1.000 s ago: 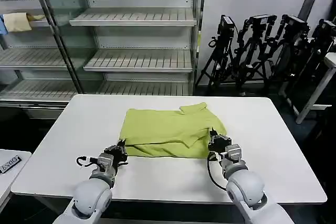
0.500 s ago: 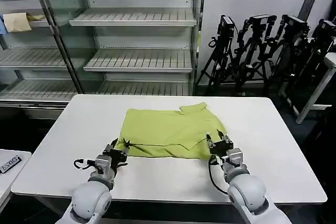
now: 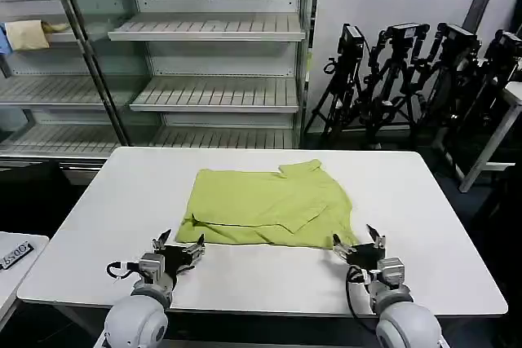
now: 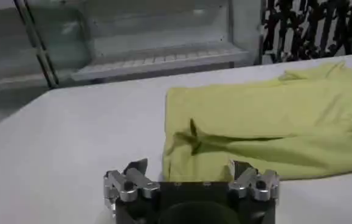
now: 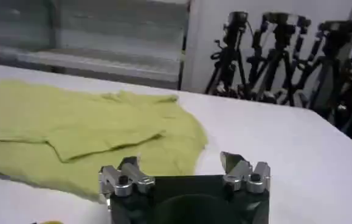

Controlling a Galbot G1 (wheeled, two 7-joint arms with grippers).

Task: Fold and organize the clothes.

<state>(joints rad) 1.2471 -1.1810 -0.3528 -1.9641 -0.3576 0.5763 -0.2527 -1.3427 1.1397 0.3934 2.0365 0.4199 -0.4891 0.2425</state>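
Rounded grey arms, black cable loops, black grippers: left gripper (image 3: 179, 244), right gripper (image 3: 359, 241), silver-screwed fingers (image 4: 124, 181).

White bench (image 3: 424, 201) — smooth, rectangular, standing before grey shelving. Lying flat on it, toward the middle, a lime shirt (image 3: 265, 205) partly folded — collar at its far edge.
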